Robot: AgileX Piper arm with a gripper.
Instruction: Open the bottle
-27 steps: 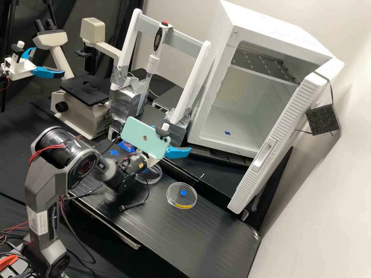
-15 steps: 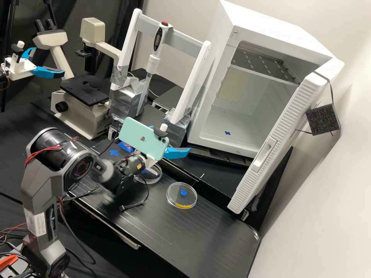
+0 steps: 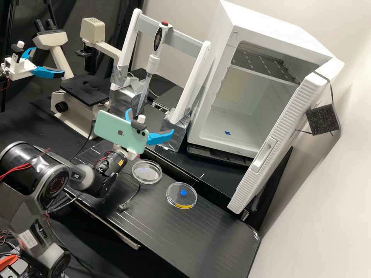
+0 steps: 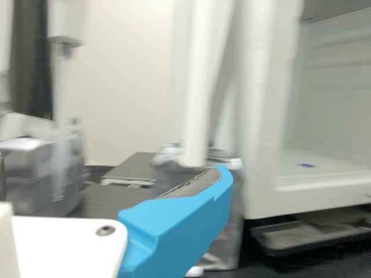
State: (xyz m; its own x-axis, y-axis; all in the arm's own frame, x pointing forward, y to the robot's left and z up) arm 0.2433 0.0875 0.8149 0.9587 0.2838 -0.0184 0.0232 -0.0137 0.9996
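gripper [image 3: 150, 122] spread wide, left of the cabinet [image 3: 270, 27]

the arm [image 3: 77, 177] is nearest, well apart from the cabinet on its front left side, and it reaches over the black tray [image 3: 205, 239]. the tray lies in front of the cabinet. of two round clear dishes on it, the nearer dish [image 3: 181, 195], with a yellow strip at its edge and a blue mark, sits in front of the cabinet. the farther dish [image 3: 147, 172] is more to the cabinet's left.

past these, still left of the cabinet, the two blue fingers stand well apart. a mint phone [image 3: 116, 133] is tilted on the gripper's mount and covers part of it. in the wrist view one finger [image 4: 179, 231] is seen, with a grey pad on it. where the bottle is, i cannot tell.

just beside the cabinet's left side is a taped block [image 3: 174, 133]; it holds one post of the white stand [image 3: 168, 33]. a pipette [image 3: 154, 65] hangs upright from the stand, left of the cabinet. farther left of the cabinet is a microscope [image 3: 89, 121].

the cabinet's door [image 3: 286, 139] is open, with a black block [image 3: 322, 119] strapped to its outer side. inside the cabinet, a rack [image 3: 266, 63] is up high and a blue mark [image 3: 227, 133] is on the floor.
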